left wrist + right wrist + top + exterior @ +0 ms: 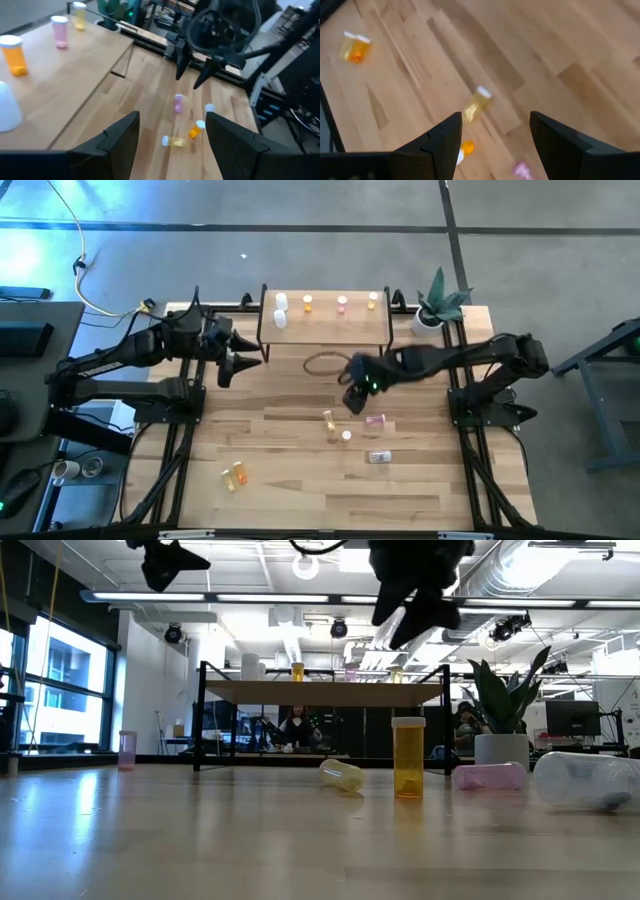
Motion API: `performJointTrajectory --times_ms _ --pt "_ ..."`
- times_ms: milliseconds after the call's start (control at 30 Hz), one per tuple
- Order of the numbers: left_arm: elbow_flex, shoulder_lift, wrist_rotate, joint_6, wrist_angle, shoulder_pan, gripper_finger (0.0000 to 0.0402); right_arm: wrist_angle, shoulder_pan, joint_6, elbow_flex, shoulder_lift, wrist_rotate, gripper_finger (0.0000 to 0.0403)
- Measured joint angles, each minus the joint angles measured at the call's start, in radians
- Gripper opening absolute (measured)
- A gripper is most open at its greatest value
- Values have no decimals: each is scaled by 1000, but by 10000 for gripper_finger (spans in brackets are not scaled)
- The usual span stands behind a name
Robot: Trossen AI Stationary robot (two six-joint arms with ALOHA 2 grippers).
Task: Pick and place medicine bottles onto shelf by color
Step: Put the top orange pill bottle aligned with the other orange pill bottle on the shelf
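Bottles [338, 426] mid-table, shelf [325, 330] behind.

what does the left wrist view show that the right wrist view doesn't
Only the left wrist view: the shelf top with white, orange, pink and yellow bottles standing on it, and the right gripper, open, above the table.

Only the right wrist view: two bottles lying together far off on the table.

Both: the fallen yellow bottle, an orange bottle and a pink one on the tabletop.
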Motion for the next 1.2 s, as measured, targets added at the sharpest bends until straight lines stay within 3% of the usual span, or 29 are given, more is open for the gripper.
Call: performJointTrajectory --times_ms 433,1200 --pt "0 1 -3 27 0 -29 216 187 265 -19 -126 4 142 224" --pt "0 2 -3 19 -1 -29 216 552 296 -202 -383 18 171 224"
